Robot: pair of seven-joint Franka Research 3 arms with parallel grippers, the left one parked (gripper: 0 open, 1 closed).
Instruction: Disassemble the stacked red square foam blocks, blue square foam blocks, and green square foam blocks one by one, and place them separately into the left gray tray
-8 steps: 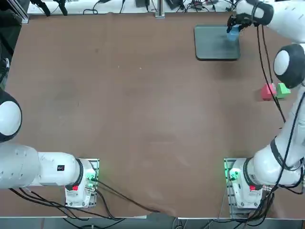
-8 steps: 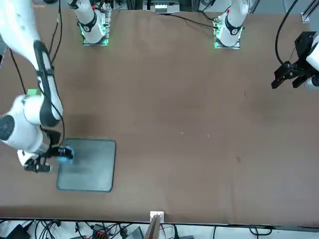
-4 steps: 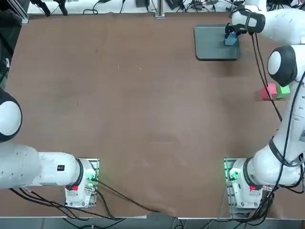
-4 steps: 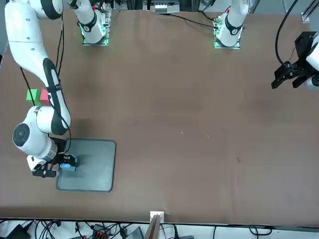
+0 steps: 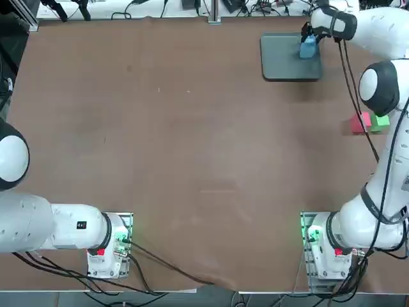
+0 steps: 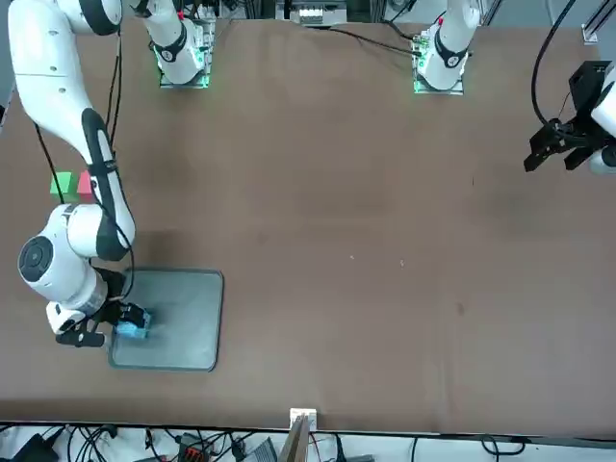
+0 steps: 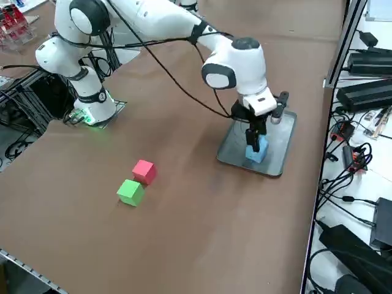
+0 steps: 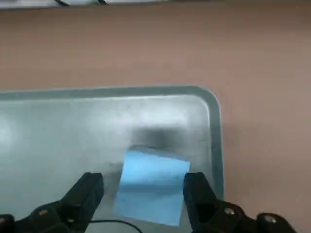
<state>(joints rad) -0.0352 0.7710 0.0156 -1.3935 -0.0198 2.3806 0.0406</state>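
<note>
On the smooth brown tabletop (image 5: 192, 141), the flat dark-gray rounded tray (image 5: 281, 64) held the matte light-blue foam cube (image 5: 308, 48) near its far right corner. The right gripper (image 8: 143, 191) straddled that cube, black fingers (image 8: 87, 191) spread apart, a gap on one side. Well right, the pinkish-red cube (image 5: 360, 121) touched the bright-green cube (image 5: 381, 121).

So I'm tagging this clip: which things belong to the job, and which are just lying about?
Job: light-blue foam cube lying in the dark-gray rectangular tray, between the open right gripper; pinkish-red foam cube; bright-green foam cube.
Lying about: cables and black power bricks off the table edge.
</note>
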